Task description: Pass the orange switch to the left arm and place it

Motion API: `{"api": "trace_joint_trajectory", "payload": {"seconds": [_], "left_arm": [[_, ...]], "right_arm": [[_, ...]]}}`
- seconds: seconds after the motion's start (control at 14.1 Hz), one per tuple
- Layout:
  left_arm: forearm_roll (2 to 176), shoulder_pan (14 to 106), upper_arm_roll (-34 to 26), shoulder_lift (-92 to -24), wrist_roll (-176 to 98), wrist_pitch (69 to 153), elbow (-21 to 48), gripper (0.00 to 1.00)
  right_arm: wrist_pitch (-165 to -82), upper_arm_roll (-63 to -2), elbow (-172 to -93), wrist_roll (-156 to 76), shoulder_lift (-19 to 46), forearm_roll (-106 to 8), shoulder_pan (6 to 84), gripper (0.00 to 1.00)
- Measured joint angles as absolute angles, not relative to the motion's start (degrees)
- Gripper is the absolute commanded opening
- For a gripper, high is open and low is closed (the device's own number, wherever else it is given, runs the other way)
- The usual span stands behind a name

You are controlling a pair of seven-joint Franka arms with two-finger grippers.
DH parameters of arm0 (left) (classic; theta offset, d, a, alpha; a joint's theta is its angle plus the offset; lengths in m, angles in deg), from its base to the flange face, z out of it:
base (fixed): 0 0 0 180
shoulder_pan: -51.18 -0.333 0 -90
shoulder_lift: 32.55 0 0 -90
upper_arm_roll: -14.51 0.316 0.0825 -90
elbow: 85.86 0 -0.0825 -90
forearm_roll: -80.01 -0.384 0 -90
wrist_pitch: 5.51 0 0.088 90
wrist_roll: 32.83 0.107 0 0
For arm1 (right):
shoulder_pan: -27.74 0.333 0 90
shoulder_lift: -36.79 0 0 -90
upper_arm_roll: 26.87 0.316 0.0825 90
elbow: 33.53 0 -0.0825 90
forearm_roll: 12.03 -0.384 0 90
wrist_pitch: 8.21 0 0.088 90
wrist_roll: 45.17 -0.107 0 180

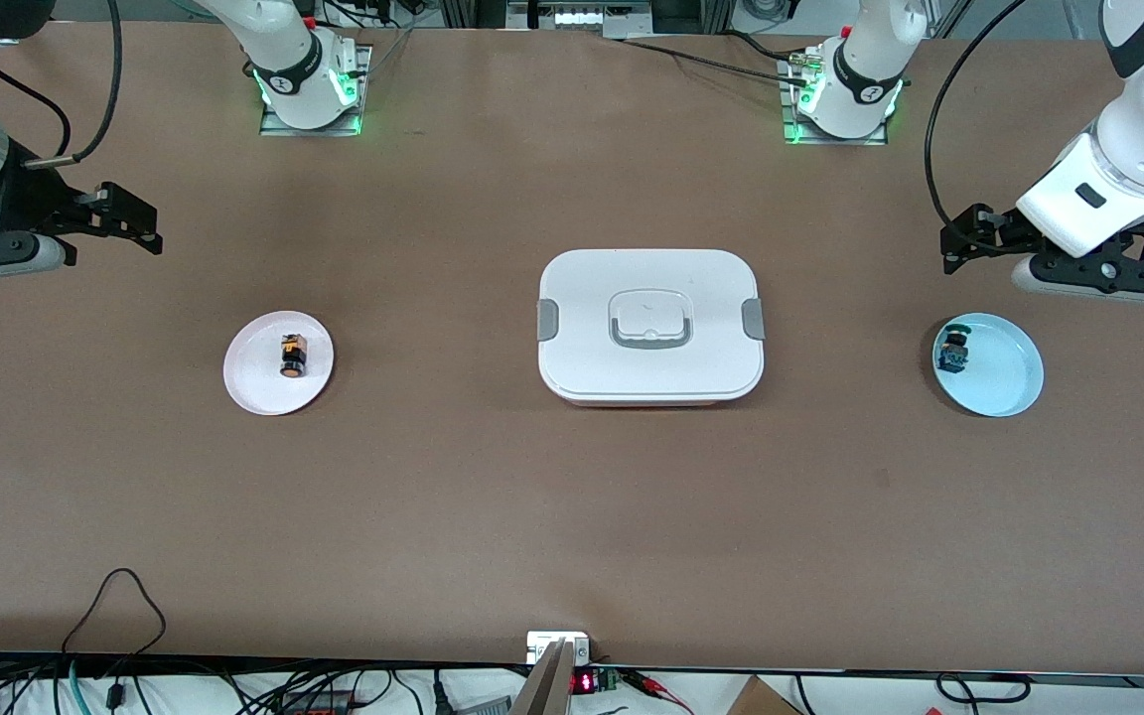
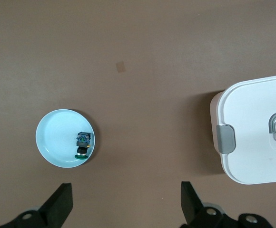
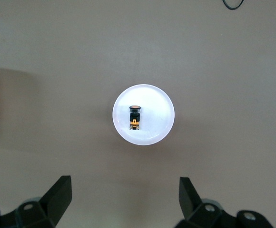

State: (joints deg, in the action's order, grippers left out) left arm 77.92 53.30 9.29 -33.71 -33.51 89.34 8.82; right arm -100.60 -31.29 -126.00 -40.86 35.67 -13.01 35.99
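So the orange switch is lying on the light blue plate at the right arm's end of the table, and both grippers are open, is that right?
Not quite: the orange switch lies on the white plate, as the front view shows. The light blue plate holds the green-blue switch. The left gripper and right gripper are open.

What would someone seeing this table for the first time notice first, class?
The large white lidded box with grey side clips sits at the table's middle. Toward the right arm's end, a tiny black switch with an orange band lies on a small white round plate; toward the left arm's end, a small black switch with green-blue parts lies on a pale blue round plate. The open right gripper and left gripper hang near those plates.
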Motion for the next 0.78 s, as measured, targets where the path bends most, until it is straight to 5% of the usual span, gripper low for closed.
{"api": "trace_joint_trajectory", "payload": {"seconds": [0.78], "left_arm": [[77.92,52.91,9.27,-33.81,-33.51,89.25,8.77,1.00]], "right_arm": [[-101.35,-31.10,-125.63,-30.78,29.60,-13.04,37.69,1.00]]}}
